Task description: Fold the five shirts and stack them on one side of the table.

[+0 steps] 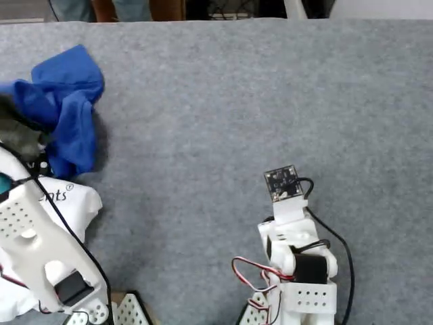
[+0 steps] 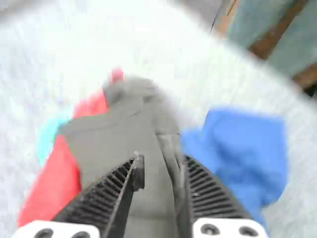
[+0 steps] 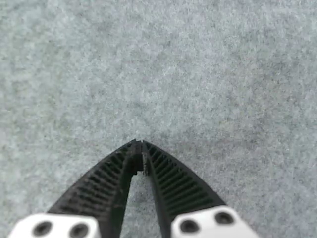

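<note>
While no folded stack is showing anywhere, the left gripper (image 2: 158, 171) is opening above the grey shirt (image 2: 119, 134) atop the heap, with the blue shirt (image 1: 64, 101), red shirt (image 2: 49, 183) and white shirt (image 1: 71, 203) lying crumpled around it. The right gripper (image 3: 140, 148) is hanging pressed together over bare table (image 1: 270, 88) — all folding is seemingly remaining.

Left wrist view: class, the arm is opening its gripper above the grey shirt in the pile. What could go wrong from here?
1. The grey shirt lies over the red shirt and against the blue shirt, so the left gripper may drag those along when it lifts.
2. The right gripper is shut over bare table, away from the pile. Held by one arm, the shirt may hang bunched, not flat.
</note>
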`<state>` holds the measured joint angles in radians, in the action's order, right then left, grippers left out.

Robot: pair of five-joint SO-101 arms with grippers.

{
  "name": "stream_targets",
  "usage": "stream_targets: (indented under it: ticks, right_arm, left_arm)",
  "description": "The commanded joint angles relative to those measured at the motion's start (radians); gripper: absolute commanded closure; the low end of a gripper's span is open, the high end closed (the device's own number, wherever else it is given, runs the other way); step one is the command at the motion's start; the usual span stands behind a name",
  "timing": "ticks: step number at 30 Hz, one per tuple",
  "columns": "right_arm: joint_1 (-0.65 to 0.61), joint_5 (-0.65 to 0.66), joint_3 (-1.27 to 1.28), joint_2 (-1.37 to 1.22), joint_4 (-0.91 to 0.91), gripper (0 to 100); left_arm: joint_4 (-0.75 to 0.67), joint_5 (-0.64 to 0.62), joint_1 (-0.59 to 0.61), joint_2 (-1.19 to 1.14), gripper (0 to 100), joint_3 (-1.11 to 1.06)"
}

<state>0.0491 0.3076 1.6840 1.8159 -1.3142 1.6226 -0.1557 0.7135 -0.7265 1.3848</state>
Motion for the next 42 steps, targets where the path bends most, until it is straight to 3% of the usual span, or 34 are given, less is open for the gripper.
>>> stream_targets:
  ticks: [1,4,7,9,14,17,21,24,30,34,38,42]
  right_arm:
    - [-0.014,0.008,0.001,0.061,0.017,98.4]
    - [-0.014,0.008,0.001,0.061,0.017,98.4]
    - [-0.014,0.008,0.001,0.061,0.017,98.4]
    - [-0.014,0.008,0.001,0.061,0.017,98.4]
    - [-0.014,0.008,0.001,0.061,0.017,98.4]
    - [-0.014,0.008,0.001,0.061,0.017,98.4]
    - [-0.014,0.008,0.001,0.061,0.017,98.4]
    - [-0.014,0.008,0.001,0.061,0.017,98.4]
    - [-0.014,0.008,0.001,0.061,0.017,98.4]
    - [-0.014,0.008,0.001,0.061,0.017,98.4]
    - [-0.014,0.008,0.001,0.061,0.017,98.4]
    - [-0.014,0.008,0.001,0.061,0.017,98.4]
  left_arm:
    - [0.120,-0.017,-0.005,-0.044,80,0.010]
    - [0.149,-0.044,-0.039,-0.021,77,-0.097]
    - [0.147,-0.041,-0.019,0.219,76,-0.171]
    - [0.146,0.008,-0.048,0.393,76,-0.332]
    - [0.141,0.129,-0.154,0.898,76,-0.986]
    - [0.092,0.155,-0.151,1.146,76,-1.395]
    - [-0.074,0.158,-0.038,1.392,76,-1.916]
    - [-0.279,0.192,0.021,1.499,76,-2.239]
    - [-0.634,0.350,-0.051,1.539,77,-2.667]
    - [-0.638,0.353,-0.084,1.542,79,-2.648]
    - [-0.624,0.362,-0.105,1.522,97,-2.529]
    - [-0.431,0.440,-0.229,1.528,97,-2.278]
